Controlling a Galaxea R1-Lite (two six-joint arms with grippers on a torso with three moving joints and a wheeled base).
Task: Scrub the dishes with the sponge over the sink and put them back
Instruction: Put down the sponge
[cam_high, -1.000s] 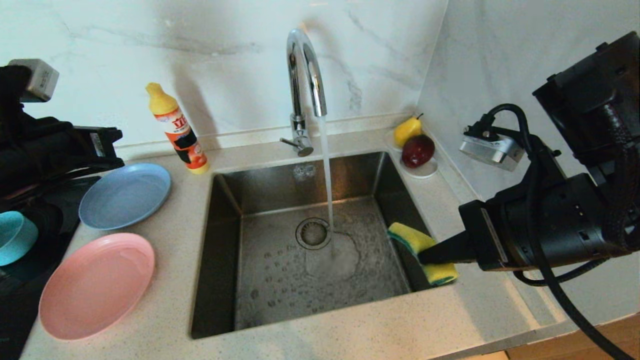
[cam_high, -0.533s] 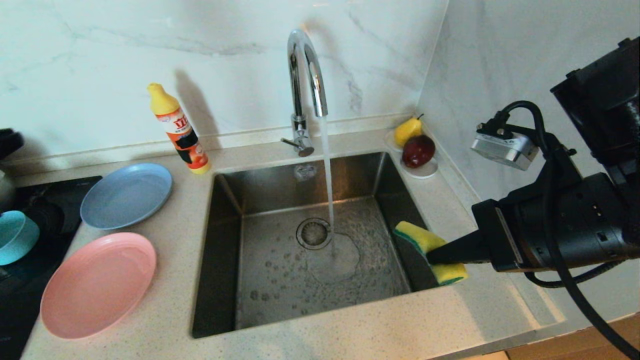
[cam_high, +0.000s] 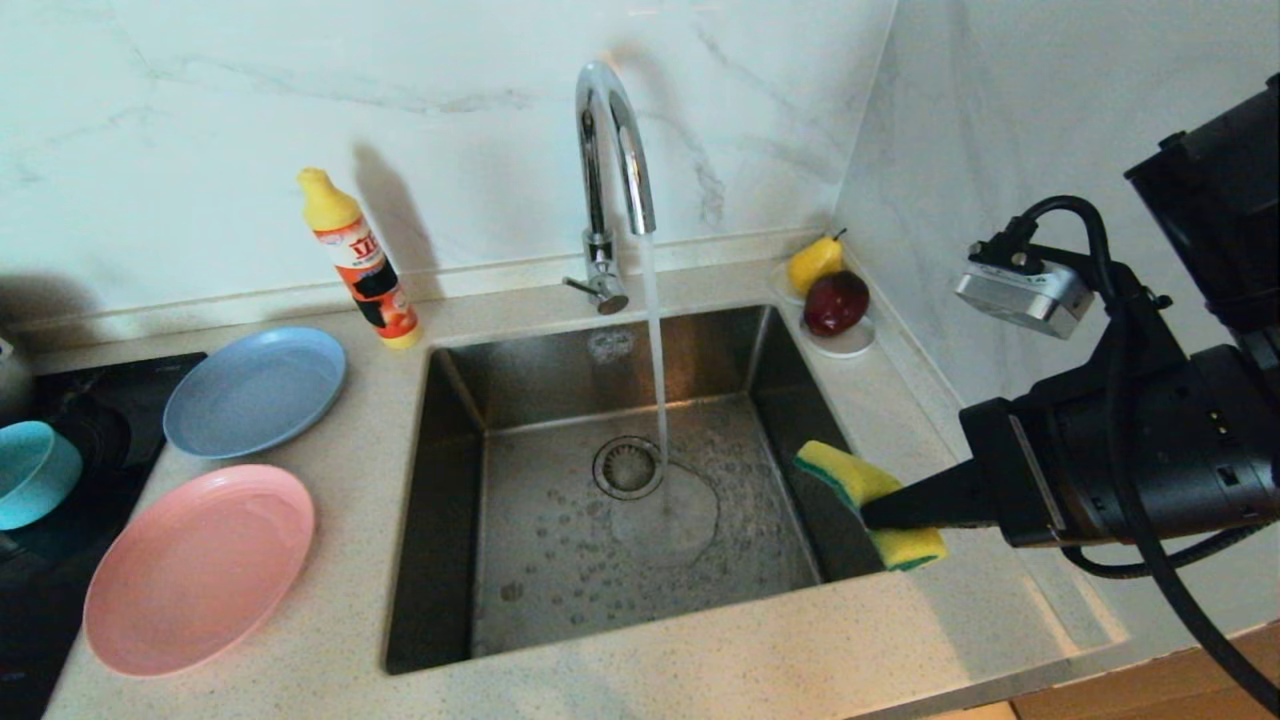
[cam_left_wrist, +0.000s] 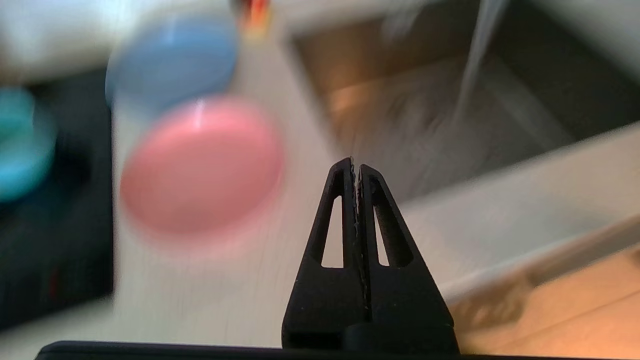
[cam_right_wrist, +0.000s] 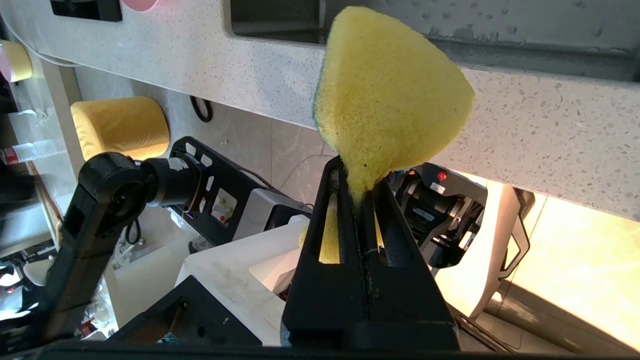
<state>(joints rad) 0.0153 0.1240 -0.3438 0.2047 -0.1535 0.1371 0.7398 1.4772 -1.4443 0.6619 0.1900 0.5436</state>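
The pink plate (cam_high: 198, 568) and the blue plate (cam_high: 255, 390) lie on the counter left of the sink (cam_high: 450, 480). Further left, the teal bowl (cam_high: 35, 472) sits on the black hob. My right gripper (cam_high: 870, 515) is shut on the bent yellow-green sponge (cam_high: 868, 500) at the sink's right rim; the right wrist view shows the sponge (cam_right_wrist: 390, 95) pinched between the fingertips of this gripper (cam_right_wrist: 357, 175). My left gripper (cam_left_wrist: 355, 162) is shut on nothing and out of the head view. It hangs above the counter's front, facing the pink plate (cam_left_wrist: 200, 165), blue plate (cam_left_wrist: 172, 60) and bowl (cam_left_wrist: 20, 140).
Water runs from the chrome tap (cam_high: 610, 150) into the basin near the drain (cam_high: 628, 466). A detergent bottle (cam_high: 360, 260) stands behind the blue plate. A pear (cam_high: 815, 262) and a red apple (cam_high: 836, 300) rest on a white saucer (cam_high: 850, 345) in the back right corner.
My left arm has pulled back out of the head view on the left. The right gripper with the sponge has stayed almost still at the sink's right rim.
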